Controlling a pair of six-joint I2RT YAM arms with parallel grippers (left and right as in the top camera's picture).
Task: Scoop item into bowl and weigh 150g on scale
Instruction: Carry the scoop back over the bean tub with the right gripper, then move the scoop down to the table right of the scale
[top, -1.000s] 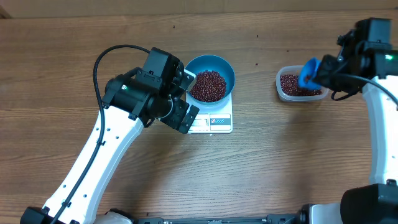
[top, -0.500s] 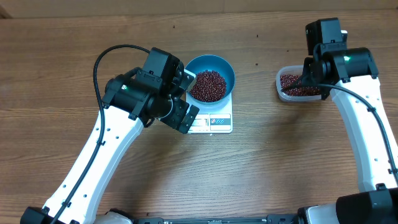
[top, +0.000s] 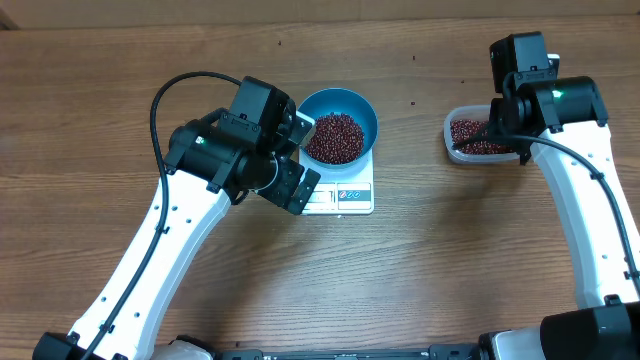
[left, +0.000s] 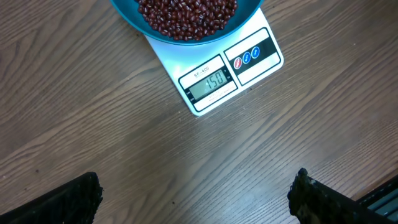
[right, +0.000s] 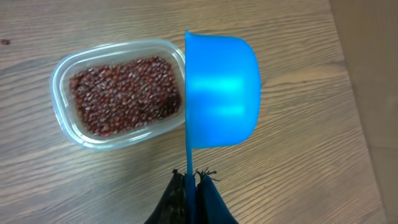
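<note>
The blue bowl (top: 362, 112) stands on the white scale (top: 352, 196), filled with dark red-brown beans (top: 334, 138). In the left wrist view the scale (left: 258, 37) shows 150 on its display (left: 208, 81), under the bowl's rim (left: 155, 34). My left gripper (left: 199, 190) hangs open over bare wood just in front of the scale, holding nothing. My right gripper (right: 191, 177) is shut on the thin handle of a small blue scoop (right: 221, 90). The scoop is turned on its side next to the clear tub (right: 57, 93) of beans. From overhead the scoop is hidden under the right wrist.
The clear tub (top: 452, 137) sits at the right of the table, partly under my right arm (top: 560, 110). My left arm (top: 215, 155) and its cable lie just left of the scale. Bare wood lies between scale and tub.
A second ago my right arm was further right with the scoop showing; it swung left over the tub and is moving now. The left arm, bowl and scale have not moved.
</note>
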